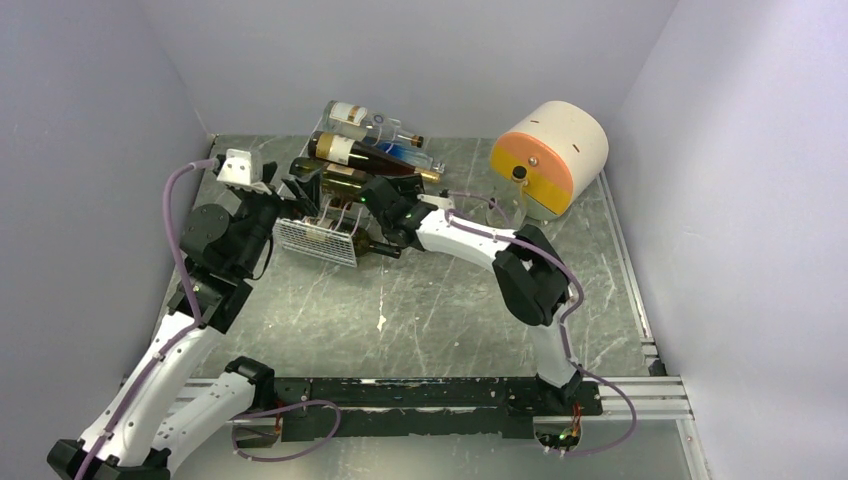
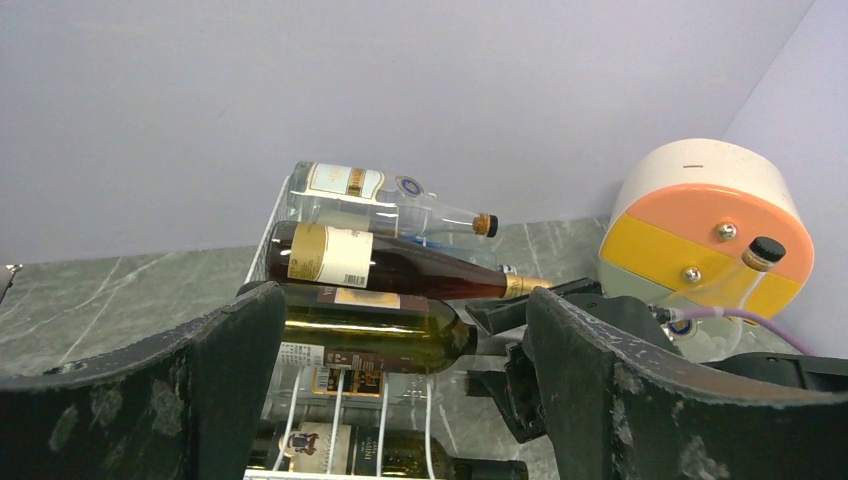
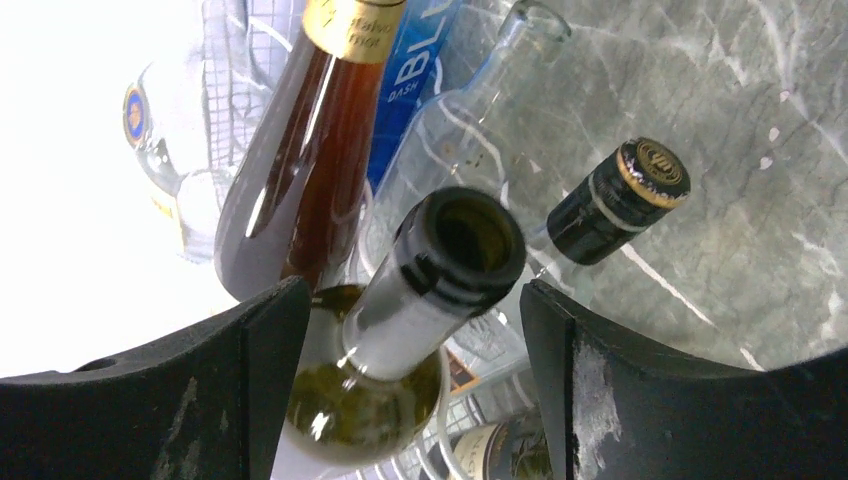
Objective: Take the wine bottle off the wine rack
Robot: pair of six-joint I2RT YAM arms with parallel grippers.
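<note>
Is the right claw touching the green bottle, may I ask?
Cannot tell: right wrist view shows green bottle inside the right claw, rim nearly meeting one finger.

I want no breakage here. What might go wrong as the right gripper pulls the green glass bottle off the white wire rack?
The green glass bottle looks uncorked and empty; tipping it should spill nothing. The brown bottle with gold foil and the clear glass bottle lie side by side just behind it, so pulling could roll them off the white wire rack.
</note>
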